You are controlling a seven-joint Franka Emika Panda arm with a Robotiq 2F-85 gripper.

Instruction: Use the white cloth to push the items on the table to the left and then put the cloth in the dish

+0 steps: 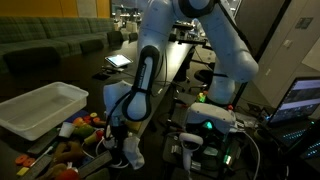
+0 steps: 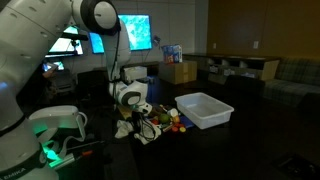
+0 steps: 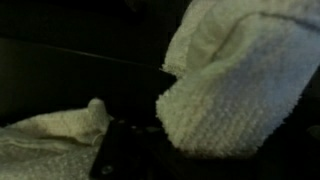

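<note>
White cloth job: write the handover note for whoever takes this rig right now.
Gripper: low over the white cloth. Whether it is open or shut cannot be told, as the wrist view shows little but cloth.
Items: a colourful heap between the cloth and the dish.
Done: the cloth is reached and lies at the edge of the heap.
Left: push the items, then put the cloth in the dish, which holds no cloth yet.

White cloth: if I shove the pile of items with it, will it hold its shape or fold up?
Probably floppy: in the wrist view the cloth is bunched in soft folds. Its nubbly towel weave suggests it drags rather than slides. Being that soft, it may crumple against the items unless kept wadded.
</note>
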